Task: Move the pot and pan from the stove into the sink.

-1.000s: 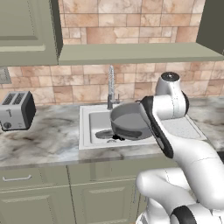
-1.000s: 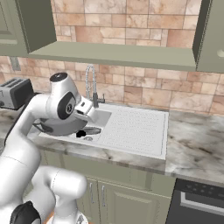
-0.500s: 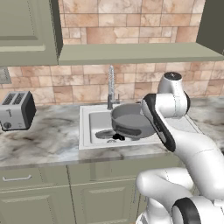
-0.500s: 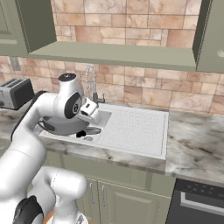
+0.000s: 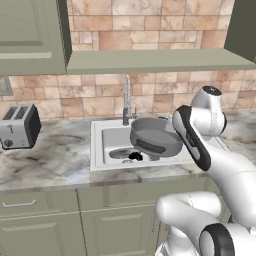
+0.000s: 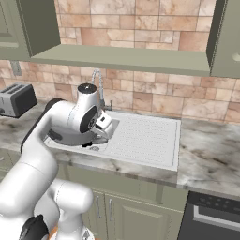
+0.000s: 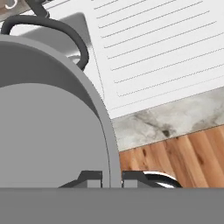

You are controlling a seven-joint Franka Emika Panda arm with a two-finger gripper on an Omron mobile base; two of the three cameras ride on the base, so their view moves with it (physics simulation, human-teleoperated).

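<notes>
Fingers [image 7: 111,178] clamped on the pot [image 5: 155,136] rim above the sink [image 5: 112,145], faucet [image 5: 126,97] just behind, toaster [image 5: 19,126] well left

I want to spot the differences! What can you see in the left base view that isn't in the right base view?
Left: the shiny pan lying in the basin, and a drawer pull. Right: the ribbed draining board and a dark oven front. Both: the pot tilted above the sink, the faucet and the toaster.

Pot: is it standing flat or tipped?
Tipped. The pot hangs slanted over the sink, its rim pinched between the fingers.
</notes>
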